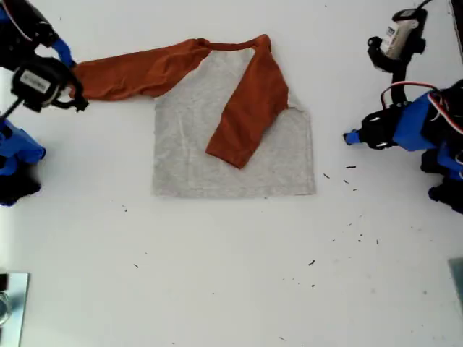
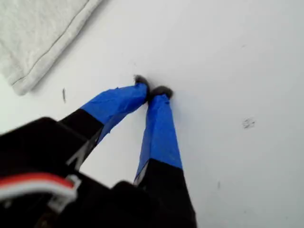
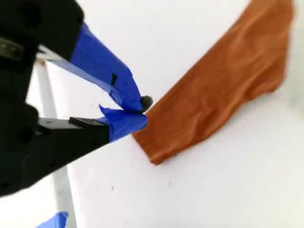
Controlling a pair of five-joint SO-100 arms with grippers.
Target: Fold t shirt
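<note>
The t shirt (image 1: 188, 148) lies flat near the middle of the white table, plain grey side up. One rust-orange sleeve (image 1: 249, 108) is folded diagonally across the body. The other sleeve (image 1: 137, 72) stretches out toward the exterior view's left. My second gripper (image 1: 74, 94) sits at that sleeve's cuff (image 3: 156, 137); the second gripper (image 3: 140, 112) has its blue-taped tips pinched together on the cuff's edge. My first gripper (image 1: 349, 137) rests on bare table off the shirt's edge at the exterior view's right. The first gripper (image 2: 153, 90) is shut on nothing, with a grey hem corner (image 2: 28, 71) nearby.
Blue and black arm bases stand at both side edges of the exterior view (image 1: 18, 159) (image 1: 441, 137). A metallic object (image 1: 11, 303) sits at the exterior view's lower left corner. Small dark specks (image 1: 351, 181) dot the white table (image 1: 231, 275) in front of the shirt.
</note>
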